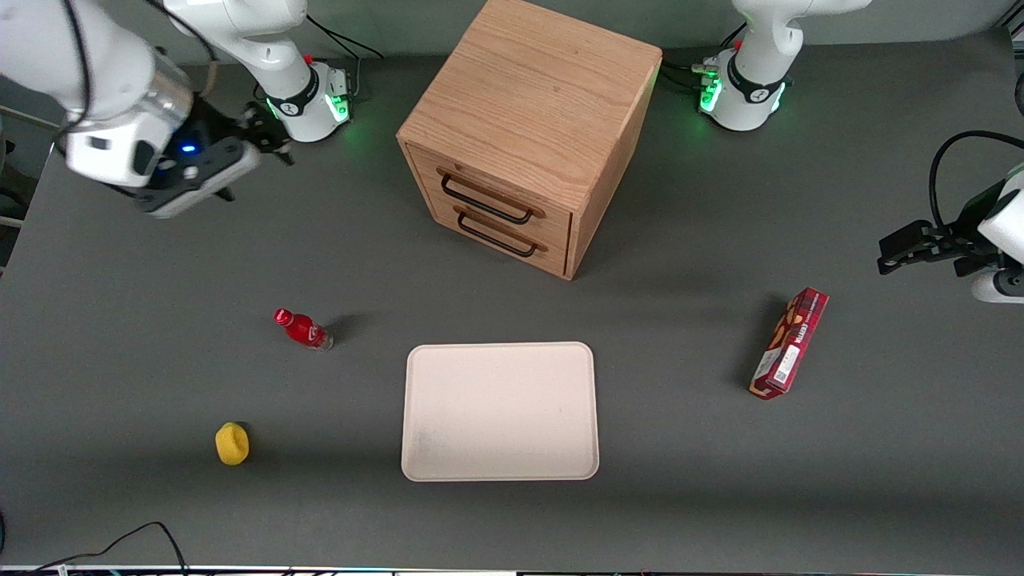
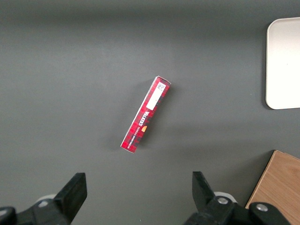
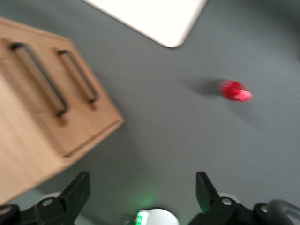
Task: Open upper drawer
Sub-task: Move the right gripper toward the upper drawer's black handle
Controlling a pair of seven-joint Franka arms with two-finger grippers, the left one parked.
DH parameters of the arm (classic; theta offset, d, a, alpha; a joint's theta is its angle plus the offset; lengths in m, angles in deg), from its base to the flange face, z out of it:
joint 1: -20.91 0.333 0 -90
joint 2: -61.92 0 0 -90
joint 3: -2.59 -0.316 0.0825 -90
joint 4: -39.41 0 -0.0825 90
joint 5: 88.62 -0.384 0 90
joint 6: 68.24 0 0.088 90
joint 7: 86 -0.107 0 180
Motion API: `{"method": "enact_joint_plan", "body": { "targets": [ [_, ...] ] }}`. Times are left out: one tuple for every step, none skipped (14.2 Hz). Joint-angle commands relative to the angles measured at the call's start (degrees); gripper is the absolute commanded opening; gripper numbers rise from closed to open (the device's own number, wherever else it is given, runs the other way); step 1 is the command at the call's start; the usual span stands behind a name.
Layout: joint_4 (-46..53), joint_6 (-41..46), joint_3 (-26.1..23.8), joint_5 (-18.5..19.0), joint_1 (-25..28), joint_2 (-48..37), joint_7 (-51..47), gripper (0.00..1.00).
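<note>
red bottle (image 1: 303, 330) | yellow sponge (image 1: 232, 444) | white tray (image 1: 500, 412) | red box (image 1: 789, 343)

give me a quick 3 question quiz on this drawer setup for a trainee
1. True or false: the upper drawer is shut.
2. Where is the gripper? A) on the handle B) in the air near the working arm's end of the table, jaws open
3. What stands nearer the front camera than the cabinet, beside the tray?

Key: 1 true. 2 B. 3 the red bottle.
</note>
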Motion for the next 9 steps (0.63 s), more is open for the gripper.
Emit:
{"method": "enact_joint_plan", "body": {
  "targets": [
    [4.6, 0.7, -3.6, -5.6, -0.3, 4.9, 2.1, 1.0],
    [6.5, 0.7, -5.3, -6.4, -0.2, 7.1, 2.1, 1.0],
    [8.0, 0.3, -7.8, -6.5, -0.2, 9.8, 2.1, 1.0],
    [9.1, -0.1, -10.2, -6.6, -0.2, 12.5, 2.1, 1.0],
    [9.8, -1.3, -12.6, -6.5, -0.2, 15.2, 2.0, 1.0],
    [10.0, -3.3, -13.7, -6.4, -0.2, 17.6, 2.0, 1.0],
    [10.0, -5.0, -13.8, -6.4, 0.0, 19.8, 2.2, 1.0],
    [10.1, -6.7, -13.9, -6.3, 0.6, 22.2, 2.4, 1.0],
    [10.1, -8.7, -13.9, -6.2, 1.2, 24.3, 3.1, 1.0]
  ]
}}
